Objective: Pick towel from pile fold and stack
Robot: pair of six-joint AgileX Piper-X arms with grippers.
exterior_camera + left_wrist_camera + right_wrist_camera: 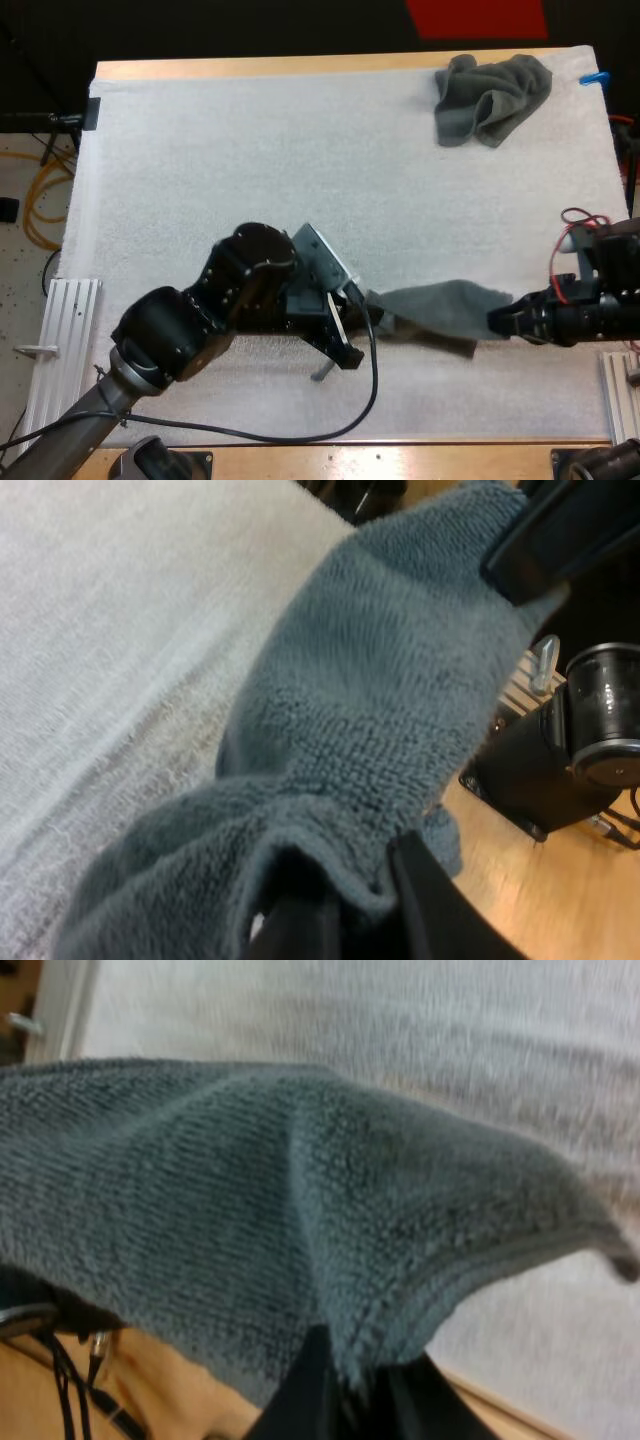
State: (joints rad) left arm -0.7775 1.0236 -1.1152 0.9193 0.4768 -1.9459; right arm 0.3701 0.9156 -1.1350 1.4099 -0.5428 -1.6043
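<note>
A dark grey-green towel [440, 312] hangs stretched between my two grippers over the mat's front right part. My left gripper [365, 312] is shut on its left end; in the left wrist view the cloth [380, 700] bunches between the fingers [430, 900]. At the towel's right end my right gripper [498, 322] is shut on it, and its fingers [310, 1385] pinch the hem of the towel [250, 1220] in the right wrist view. A crumpled towel [490, 98] lies at the mat's far right corner.
The white mat [250, 160] covers most of the wooden table [400, 460]. White slotted rails stand at the front left [60, 330] and front right [622, 390] edges of the table.
</note>
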